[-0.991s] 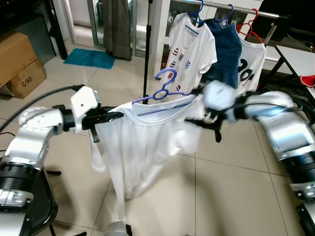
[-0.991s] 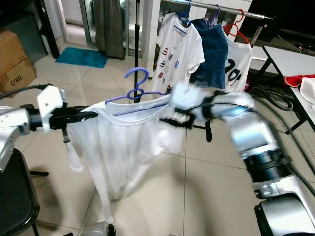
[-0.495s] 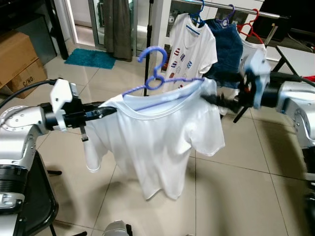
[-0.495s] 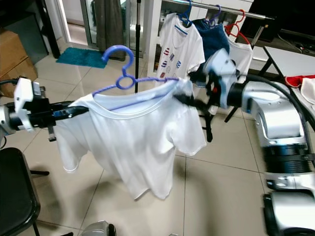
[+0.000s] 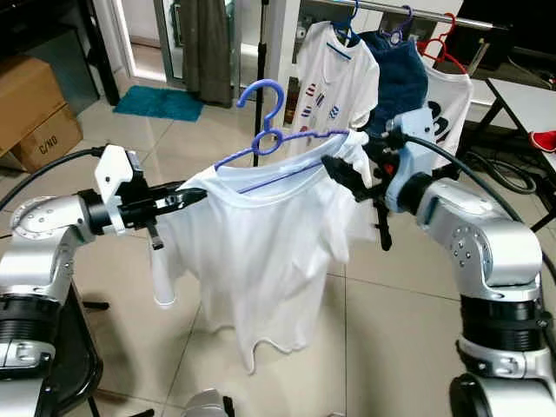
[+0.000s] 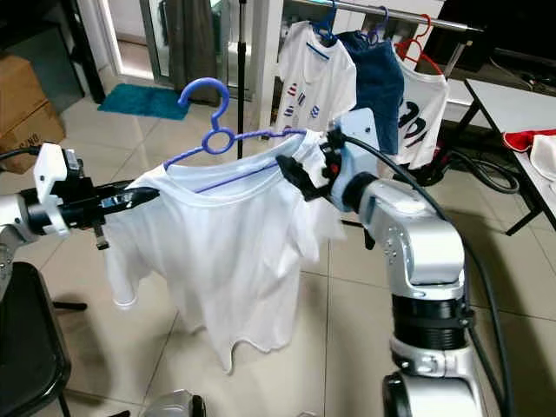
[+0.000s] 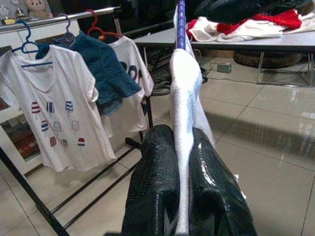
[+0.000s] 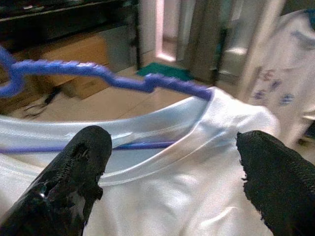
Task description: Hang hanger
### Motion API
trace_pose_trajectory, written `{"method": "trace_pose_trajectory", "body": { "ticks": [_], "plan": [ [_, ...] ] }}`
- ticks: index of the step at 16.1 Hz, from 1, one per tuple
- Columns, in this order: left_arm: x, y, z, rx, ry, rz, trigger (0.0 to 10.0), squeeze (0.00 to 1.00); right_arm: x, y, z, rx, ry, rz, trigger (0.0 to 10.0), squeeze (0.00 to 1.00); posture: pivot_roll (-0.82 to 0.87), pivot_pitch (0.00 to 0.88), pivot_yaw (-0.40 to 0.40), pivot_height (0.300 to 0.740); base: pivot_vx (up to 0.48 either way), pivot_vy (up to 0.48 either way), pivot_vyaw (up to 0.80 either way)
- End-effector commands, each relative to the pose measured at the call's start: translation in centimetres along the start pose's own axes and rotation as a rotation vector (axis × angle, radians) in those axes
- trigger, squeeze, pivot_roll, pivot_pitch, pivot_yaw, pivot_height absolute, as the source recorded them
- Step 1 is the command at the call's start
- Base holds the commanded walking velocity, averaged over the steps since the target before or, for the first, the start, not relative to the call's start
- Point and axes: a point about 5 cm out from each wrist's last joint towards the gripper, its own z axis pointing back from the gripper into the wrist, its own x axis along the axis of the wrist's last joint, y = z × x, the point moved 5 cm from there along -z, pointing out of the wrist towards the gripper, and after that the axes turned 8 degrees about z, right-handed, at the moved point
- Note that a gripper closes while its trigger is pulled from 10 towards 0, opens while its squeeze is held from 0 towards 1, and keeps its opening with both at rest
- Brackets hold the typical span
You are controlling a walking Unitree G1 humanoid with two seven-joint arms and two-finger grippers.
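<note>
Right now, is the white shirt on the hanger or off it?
On: the shirt drapes from the purple hanger, hook poking above its collar.

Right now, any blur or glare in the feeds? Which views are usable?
Head views: sharp, evenly lit, the white T-shirt on its blue hanger crisp. Left wrist view: left tool large and slightly soft, glare on its fingers, background clear. Right wrist view: soft throughout, right tool's fingers blurred, rack clothes washed out.
</note>
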Motion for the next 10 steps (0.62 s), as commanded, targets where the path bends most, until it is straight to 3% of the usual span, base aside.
{"method": "trace_pose_trajectory", "body": {
  "ticks": [1,3,4,5,6,7,8,9,10],
  "plan": [
    [1.0,-0.2,-0.7,-0.013,-0.030,-0.030,0.0,0.00,-0.3,-1.1,0.5,-0.103,0.013,-0.001,10.0,0.00,-0.02,0.000,-0.033,0.740,0.000,0.000,0.00],
    [1.2,-0.2,-1.0,-0.005,-0.035,-0.036,0.0,0.00,-0.2,-1.1,0.6,-0.152,0.010,0.000,9.6,0.00,-0.02,0.000,-0.038,0.740,0.000,0.000,0.00],
    [1.3,-0.2,-1.0,-0.002,-0.039,-0.035,0.0,0.00,-0.2,-1.0,0.7,-0.161,0.011,-0.004,8.1,0.00,-0.02,0.000,-0.038,0.740,0.000,0.000,0.00],
    [1.5,-0.4,-1.3,-0.005,-0.052,-0.029,0.0,0.00,-0.6,-0.5,0.4,-0.184,0.023,0.003,3.8,0.00,-0.01,0.000,-0.041,0.740,0.000,0.000,0.00],
    [1.5,-0.5,-1.4,-0.008,-0.057,-0.026,0.0,0.00,-0.9,-0.4,0.2,-0.194,0.035,0.026,3.1,0.00,-0.01,0.000,-0.042,0.740,0.000,0.000,0.00],
    [1.6,-0.6,-1.4,-0.012,-0.060,-0.023,0.0,0.00,-1.1,-0.3,0.1,-0.198,0.041,0.033,3.1,0.00,-0.01,0.000,-0.044,0.740,0.000,0.000,0.00],
    [1.7,-1.2,-1.7,-0.028,-0.070,-0.014,0.0,0.00,-1.5,0.0,-0.4,-0.207,0.042,0.019,8.4,0.00,-0.01,0.000,-0.047,0.740,0.000,0.000,0.00],
    [1.7,-1.3,-1.7,-0.032,-0.070,-0.012,0.0,0.00,-1.4,0.0,-0.5,-0.211,0.036,0.000,10.0,0.00,-0.01,0.000,-0.047,0.740,0.000,0.000,0.00],
    [1.7,-1.6,-1.9,-0.039,-0.074,-0.008,0.0,0.00,-1.2,0.3,-0.9,-0.214,0.025,-0.050,10.0,0.00,-0.01,0.000,-0.047,0.740,0.000,0.000,0.00]
  ]
}}
